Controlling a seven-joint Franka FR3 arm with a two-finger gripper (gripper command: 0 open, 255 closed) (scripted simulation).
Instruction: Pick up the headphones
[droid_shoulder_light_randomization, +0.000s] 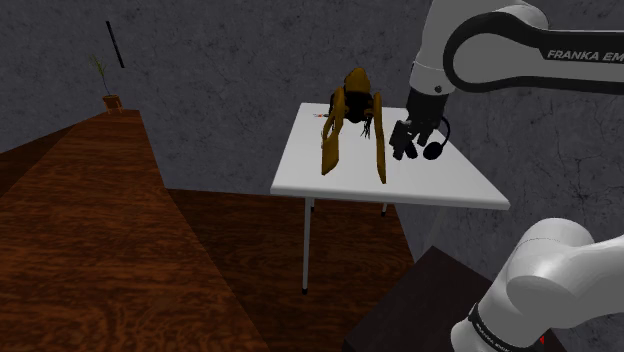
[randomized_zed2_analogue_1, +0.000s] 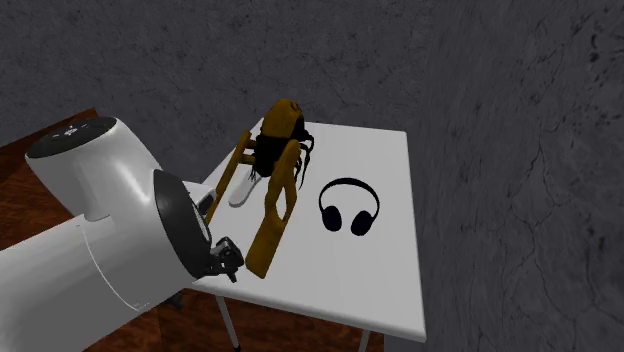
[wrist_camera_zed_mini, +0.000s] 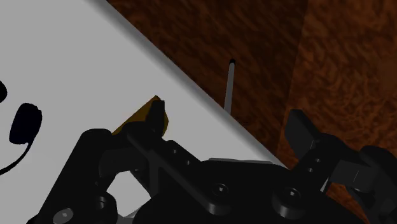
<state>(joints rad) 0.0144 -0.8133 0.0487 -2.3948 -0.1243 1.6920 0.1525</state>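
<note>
Black headphones (randomized_zed2_analogue_1: 349, 207) lie flat on the white table (randomized_zed2_analogue_1: 380, 270), between a yellow-brown long-limbed figure (randomized_zed2_analogue_1: 275, 190) and the table's side by the wall. In the shoulder view my gripper (droid_shoulder_light_randomization: 405, 143) hangs just above the table and covers part of the headphones (droid_shoulder_light_randomization: 437, 143). In the wrist view my gripper (wrist_camera_zed_mini: 229, 124) is open, its fingers wide apart with nothing between them. One ear cup of the headphones (wrist_camera_zed_mini: 25, 124) lies off to the side of the fingers, apart from them. A tip of the figure (wrist_camera_zed_mini: 143, 113) shows behind one finger.
The figure (droid_shoulder_light_randomization: 352, 125) stands at the middle of the table (droid_shoulder_light_randomization: 430, 185), close to the gripper. Beyond the table edge lies a brown wooden floor (droid_shoulder_light_randomization: 90, 230). A potted plant (droid_shoulder_light_randomization: 108, 95) stands far off by the grey wall. A thin table leg (droid_shoulder_light_randomization: 306, 245) reaches down.
</note>
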